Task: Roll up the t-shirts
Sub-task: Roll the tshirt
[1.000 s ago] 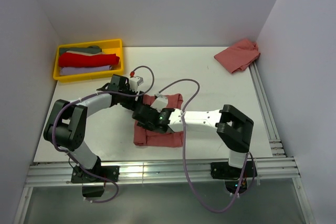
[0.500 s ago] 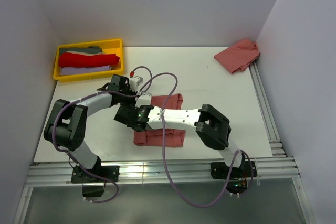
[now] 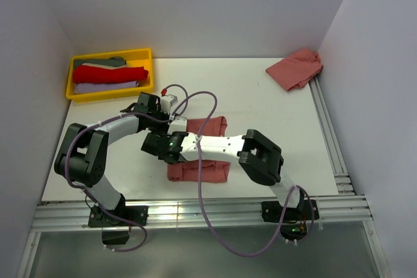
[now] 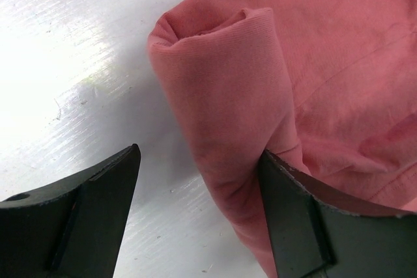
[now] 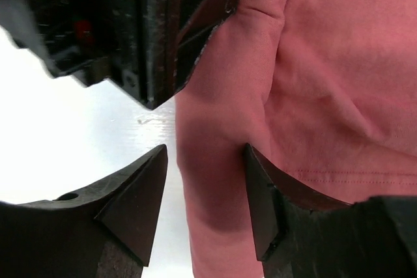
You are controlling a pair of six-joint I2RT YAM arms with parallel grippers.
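The left pincer (image 4: 199, 161) is held open, its two black fingers (image 4: 85, 219) spread wide on either side of a rolled edge of the t-shirt (image 4: 339, 63). The cloth is overlapped by the right-hand finger, though whether it is touched cannot be told. A strip of bare white table (image 4: 65, 43) is seen between the roll and the other finger, so nothing is clamped.

The right pincer (image 5: 205, 161) is likewise held open. A fold at the shirt's edge is straddled by its fingers, bare table is visible beside the left-hand finger, and no cloth is squeezed. In the right wrist view the dark body of the left pincer is seen just above, over the same edge of cloth.

From above, the yellow tray (image 3: 68, 83) is found at the far left corner of the table. The t-shirt, folded into a compact rectangle, is laid to the right of the tray and nearer the arm bases than the tray is. Both pincers are gathered at the side of the shirt that faces the tray, and the left pincer is placed closer to the tray than the right one.

A second t-shirt (image 3: 294, 68), crumpled, is seen far to the right of the tray and about level with it. Inside the tray three folded or rolled cloths (image 3: 107, 74) are laid side by side: a dark grey one, a red one and a pale lilac one.
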